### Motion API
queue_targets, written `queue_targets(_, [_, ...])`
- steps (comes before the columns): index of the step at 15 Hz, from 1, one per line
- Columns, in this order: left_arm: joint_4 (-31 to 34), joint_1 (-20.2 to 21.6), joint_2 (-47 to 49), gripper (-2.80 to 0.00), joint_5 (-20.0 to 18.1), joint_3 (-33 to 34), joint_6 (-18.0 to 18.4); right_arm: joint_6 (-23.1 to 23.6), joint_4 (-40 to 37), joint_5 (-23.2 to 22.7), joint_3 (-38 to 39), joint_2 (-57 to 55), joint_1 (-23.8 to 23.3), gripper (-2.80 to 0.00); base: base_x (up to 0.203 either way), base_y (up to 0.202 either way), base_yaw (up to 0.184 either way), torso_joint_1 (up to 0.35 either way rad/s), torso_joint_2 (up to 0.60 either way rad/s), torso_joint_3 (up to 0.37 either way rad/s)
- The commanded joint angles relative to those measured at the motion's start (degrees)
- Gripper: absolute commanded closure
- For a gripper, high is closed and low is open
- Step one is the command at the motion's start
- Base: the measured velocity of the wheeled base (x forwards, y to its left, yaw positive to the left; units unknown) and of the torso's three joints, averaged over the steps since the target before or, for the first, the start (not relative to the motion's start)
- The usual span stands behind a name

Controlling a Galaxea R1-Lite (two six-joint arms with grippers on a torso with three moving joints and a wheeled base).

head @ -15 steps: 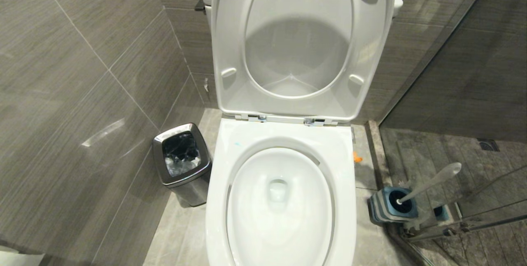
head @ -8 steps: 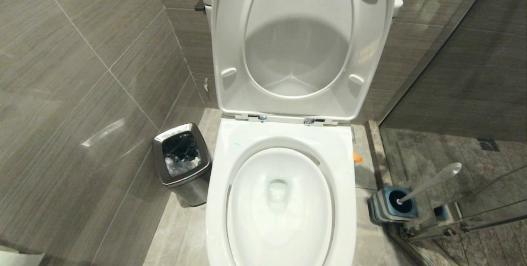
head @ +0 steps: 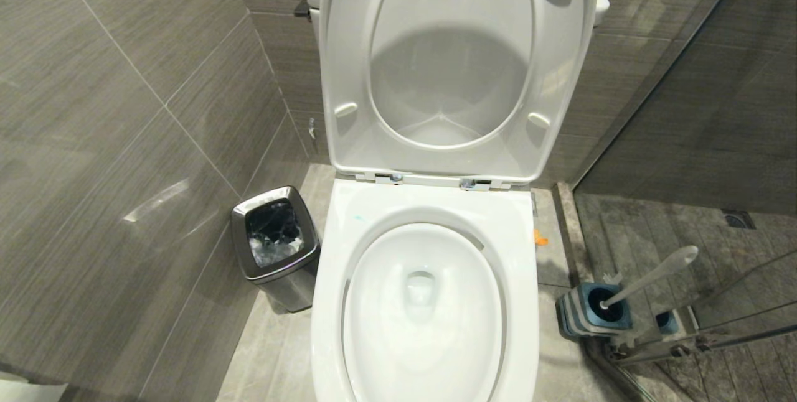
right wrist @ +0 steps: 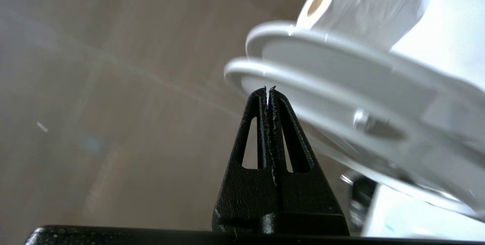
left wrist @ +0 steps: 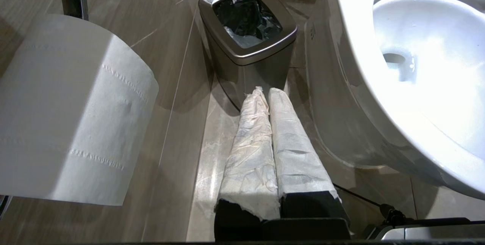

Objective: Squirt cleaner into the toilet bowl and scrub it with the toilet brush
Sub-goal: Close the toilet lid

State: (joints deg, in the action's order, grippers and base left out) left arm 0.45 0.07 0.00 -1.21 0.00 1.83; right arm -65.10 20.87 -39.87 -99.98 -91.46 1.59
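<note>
Head view is basically unchanged over the last second; only a dark shape at the top right edge slid partly out. Toilet bowl [head: 423, 321] open, seat up, toilet brush [head: 647, 277] untouched in its holder [head: 588, 312] on the floor: scrubbing not started. Wrist views add: right tool [right wrist: 268, 90] shut, empty, near the raised seat [right wrist: 341, 74]; left tool [left wrist: 263, 92] shut, empty, parked by the bin [left wrist: 248, 29] and paper roll [left wrist: 68, 112]

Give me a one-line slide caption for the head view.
Open toilet bowl, seat raised; steel bin on its left, brush in its holder on its right.
</note>
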Motion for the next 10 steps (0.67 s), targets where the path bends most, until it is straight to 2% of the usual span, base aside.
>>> queue_targets(1, [0.0,0.0,0.1,0.00,0.0,0.0,0.2,25.2,-11.3,-0.6,4.4,9.0,3.1,0.00,0.000,0.000,0.000,0.000,0.00,0.000])
queue_targets(2, [0.0,0.0,0.1,0.00,0.0,0.0,0.2,39.0,-19.6,0.6,6.8,12.3,3.8,0.00,0.000,0.000,0.000,0.000,0.00,0.000])
queue_targets(3, [0.0,0.0,0.1,0.00,0.0,0.0,0.2,51.4,-27.2,4.5,10.4,16.9,4.4,0.00,0.000,0.000,0.000,0.000,0.00,0.000])
queue_targets(4, [0.0,-0.1,0.1,0.00,0.0,0.0,0.2,58.2,-30.3,9.4,15.0,21.8,4.9,0.00,0.000,0.000,0.000,0.000,0.00,0.000])
queue_targets(5, [0.0,0.0,0.1,0.00,0.0,0.0,0.2,61.0,-31.2,14.5,21.4,26.6,5.1,0.00,0.000,0.000,0.000,0.000,0.00,0.000])
queue_targets(8, [0.0,-0.1,0.1,0.00,0.0,0.0,0.2,56.4,-29.0,28.8,38.2,41.1,4.6,0.00,0.000,0.000,0.000,0.000,0.00,0.000])
queue_targets(10, [-0.1,0.0,0.1,0.00,0.0,0.0,0.2,54.8,-28.2,33.3,46.6,49.6,1.6,0.00,0.000,0.000,0.000,0.000,0.00,0.000])
